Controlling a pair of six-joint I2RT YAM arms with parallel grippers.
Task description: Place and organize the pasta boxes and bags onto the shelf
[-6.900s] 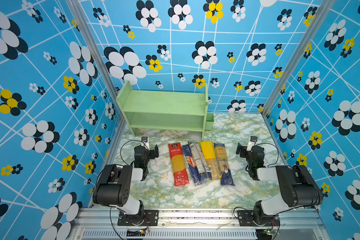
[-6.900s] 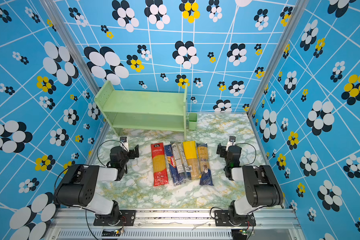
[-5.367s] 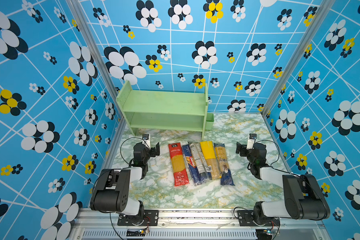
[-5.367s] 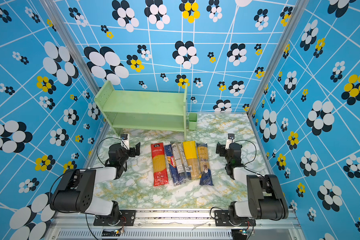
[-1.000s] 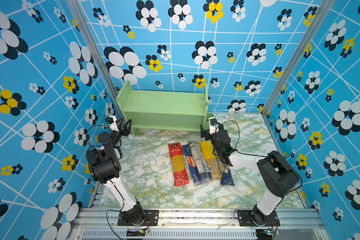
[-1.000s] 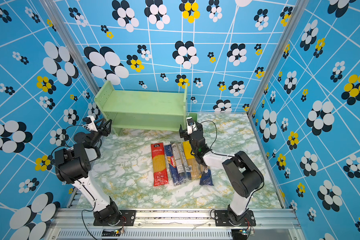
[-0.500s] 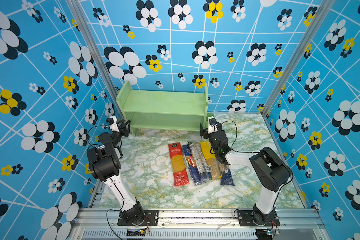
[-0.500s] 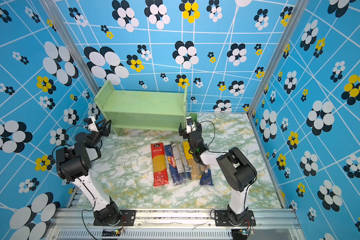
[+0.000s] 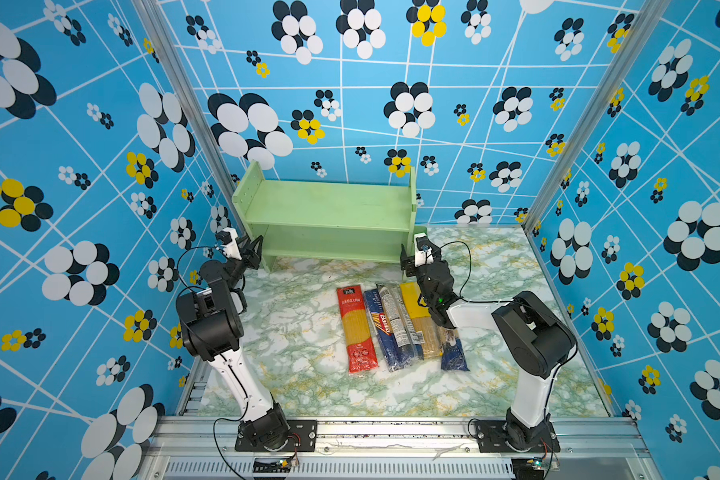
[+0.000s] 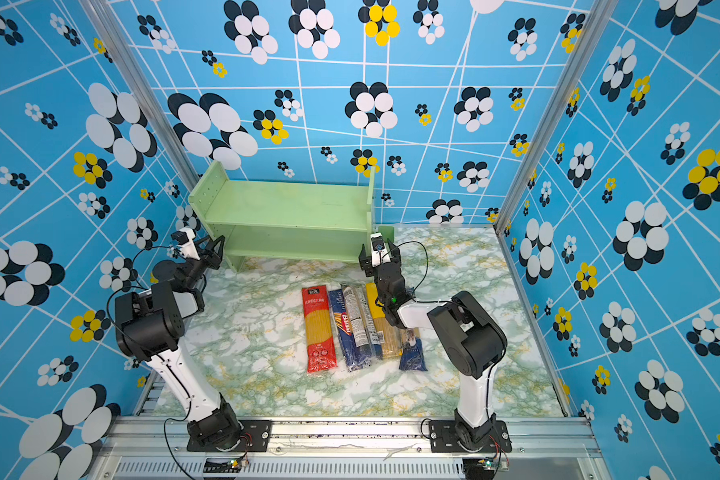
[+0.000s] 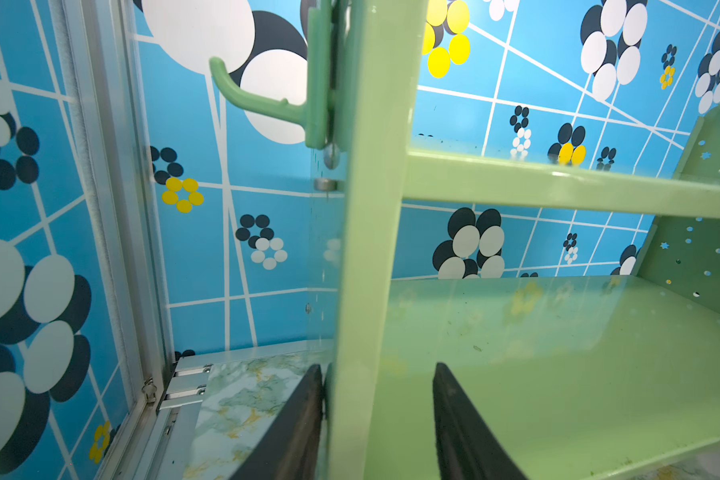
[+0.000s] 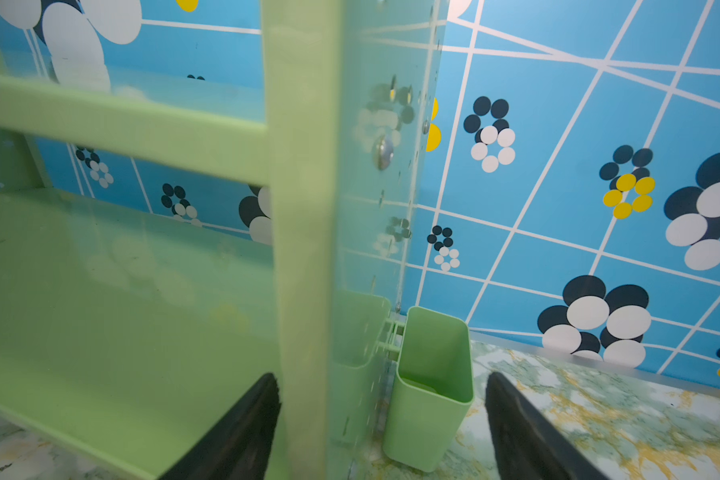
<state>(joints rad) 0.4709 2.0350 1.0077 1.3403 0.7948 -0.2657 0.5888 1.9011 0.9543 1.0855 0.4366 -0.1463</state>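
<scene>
The left claw [image 11: 378,368], narrow but not yet clamped, straddles one side panel [image 11: 366,208] of the pale green two-tier wooden shelf [image 9: 329,203]; the right claw [image 12: 381,376], wide, straddles the opposite panel [image 12: 304,208]; presumably to reposition it. The five long narrow spaghetti packs [image 9: 391,328] lie unshelved on the marbled tabletop [image 9: 300,340].

Tabletop [image 9: 308,345]: marble print, pale with green and yellow veins. Walls [image 9: 474,54] on three sides: bright blue, crossing white lines, flower clusters in black-and-white and black-and-yellow. Metal posts [image 9: 184,95] stand at both rear corners. Metal rail [image 9: 391,430] runs along the front edge.
</scene>
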